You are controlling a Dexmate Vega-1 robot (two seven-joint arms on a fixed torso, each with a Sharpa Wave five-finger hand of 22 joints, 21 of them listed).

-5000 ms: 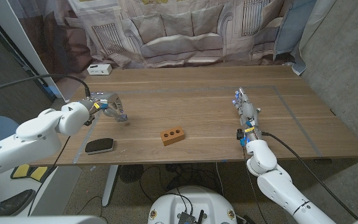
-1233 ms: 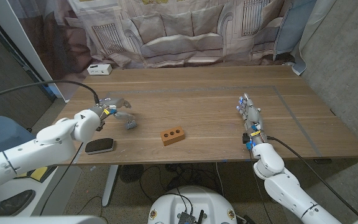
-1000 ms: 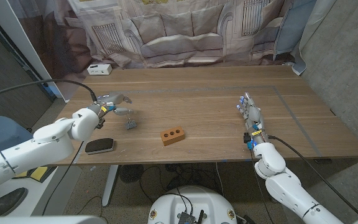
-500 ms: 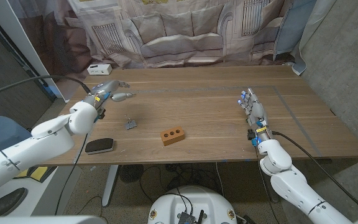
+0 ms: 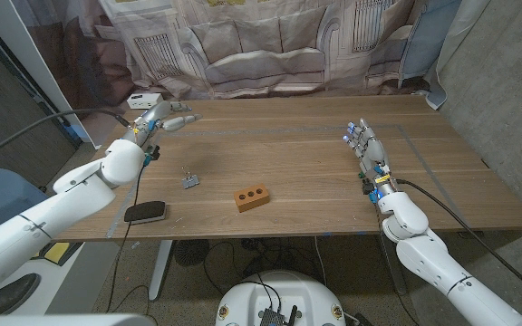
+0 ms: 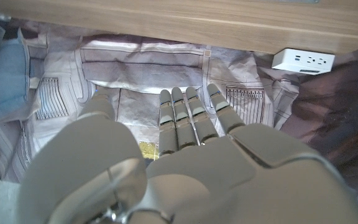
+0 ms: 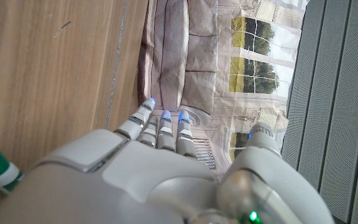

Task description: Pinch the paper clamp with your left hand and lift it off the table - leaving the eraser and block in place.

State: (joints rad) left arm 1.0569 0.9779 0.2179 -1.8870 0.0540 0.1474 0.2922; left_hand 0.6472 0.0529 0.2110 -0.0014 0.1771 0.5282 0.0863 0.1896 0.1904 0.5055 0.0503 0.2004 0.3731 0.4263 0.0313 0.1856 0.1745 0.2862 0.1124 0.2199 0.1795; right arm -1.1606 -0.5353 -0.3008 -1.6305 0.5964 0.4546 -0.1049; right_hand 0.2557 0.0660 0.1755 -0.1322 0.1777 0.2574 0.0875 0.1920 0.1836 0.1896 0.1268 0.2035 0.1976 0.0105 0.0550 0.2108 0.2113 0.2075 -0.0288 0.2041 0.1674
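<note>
On the desk (image 5: pixel 306 154) lie one paper clamp (image 5: pixel 189 180), one brown block (image 5: pixel 251 196) with holes in its top, and one dark eraser (image 5: pixel 144 213); a single white power strip (image 5: pixel 145 100) sits at the far left corner. No container shows among them. The clamp sits on the wood left of the block and beyond the eraser, apart from both and touched by nothing. The left hand (image 5: pixel 163 118) is raised near the far left part of the desk, well away from the clamp, its fingers (image 6: pixel 188 118) stretched out side by side and holding nothing. The right hand (image 5: pixel 367 148) is over the right side of the desk, its fingers (image 7: pixel 160 127) straight and apart from the thumb, empty as well.
</note>
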